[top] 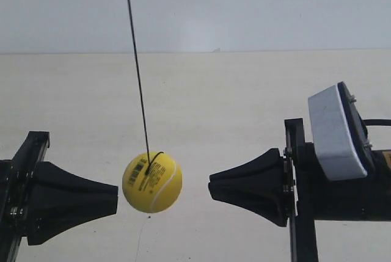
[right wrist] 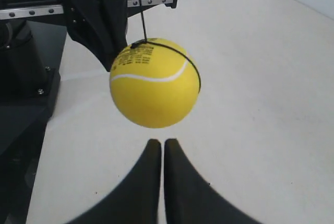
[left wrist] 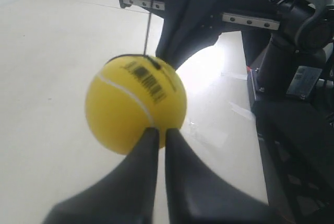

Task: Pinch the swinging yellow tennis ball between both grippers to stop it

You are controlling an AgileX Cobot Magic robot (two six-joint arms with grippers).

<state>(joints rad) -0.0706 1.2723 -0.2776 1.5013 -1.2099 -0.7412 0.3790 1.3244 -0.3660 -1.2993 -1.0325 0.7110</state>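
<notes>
The yellow tennis ball [top: 152, 182] hangs on a thin black string [top: 137, 66] between the two grippers, barcode label facing the exterior camera. My left gripper [left wrist: 161, 130], the arm at the exterior view's left [top: 116, 198], is shut, and its tips sit right at the ball [left wrist: 130, 109]. My right gripper [right wrist: 159, 141], the arm at the exterior view's right [top: 211, 189], is shut too, with a clear gap between its tips and the ball [right wrist: 155, 85]. The ball hangs nearer the left gripper. Neither gripper holds anything.
A pale tabletop [top: 244, 103] lies below and behind the ball, with a white wall at the back. A silver-grey housing [top: 333, 134] sits on top of the right arm. The string slants slightly from top to ball.
</notes>
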